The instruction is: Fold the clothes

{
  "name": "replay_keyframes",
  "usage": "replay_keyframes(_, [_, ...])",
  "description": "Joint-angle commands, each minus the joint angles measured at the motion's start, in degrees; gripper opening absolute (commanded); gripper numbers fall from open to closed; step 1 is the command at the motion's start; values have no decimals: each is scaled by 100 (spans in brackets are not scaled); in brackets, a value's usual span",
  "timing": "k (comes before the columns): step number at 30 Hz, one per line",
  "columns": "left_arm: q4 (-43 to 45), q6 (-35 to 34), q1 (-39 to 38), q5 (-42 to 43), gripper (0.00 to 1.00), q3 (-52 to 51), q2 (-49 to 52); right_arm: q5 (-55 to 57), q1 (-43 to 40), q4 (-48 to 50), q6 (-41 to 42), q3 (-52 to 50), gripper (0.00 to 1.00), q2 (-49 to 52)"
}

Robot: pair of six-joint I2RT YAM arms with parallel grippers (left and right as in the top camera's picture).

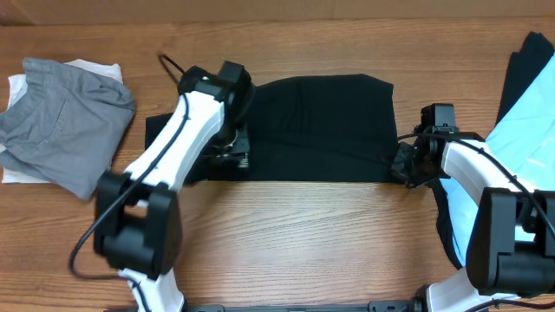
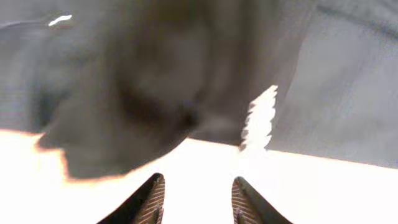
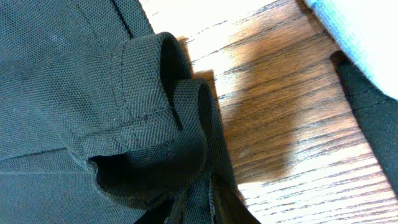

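Note:
A black T-shirt [image 1: 321, 130] lies spread flat across the middle of the wooden table. My left gripper [image 1: 227, 156] hovers over its left part, near the front edge; in the left wrist view its fingers [image 2: 194, 202] are apart and empty above the overexposed table, with dark fabric [image 2: 155, 81] just beyond. My right gripper [image 1: 404, 163] is at the shirt's right front corner. In the right wrist view its fingers [image 3: 208, 208] are shut on a bunched fold of the black knit fabric [image 3: 143, 124], which is rolled up at the hem.
A grey garment [image 1: 65, 117] lies crumpled on a white one [image 1: 17, 87] at the far left. A light blue garment [image 1: 525, 130] and another black one [image 1: 525, 65] lie at the right edge, also in the right wrist view [image 3: 367, 43]. Bare wood [image 1: 303, 234] runs along the front.

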Motion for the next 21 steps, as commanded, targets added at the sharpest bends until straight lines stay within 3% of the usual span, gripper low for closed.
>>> replay_keyframes(1, [-562, -389, -7, -400, 42, 175, -498, 15, -4, 74, -39, -55, 17, 245])
replay_keyframes(7, [-922, -487, 2, -479, 41, -448, -487, 15, -4, 68, -44, -55, 17, 247])
replay_keyframes(16, [387, -422, 11, -1043, 41, -1569, -483, 17, -4, 66, -63, -55, 18, 247])
replay_keyframes(21, [1143, -426, 114, -1633, 53, -1755, -483, 15, -4, 55, -63, -55, 18, 247])
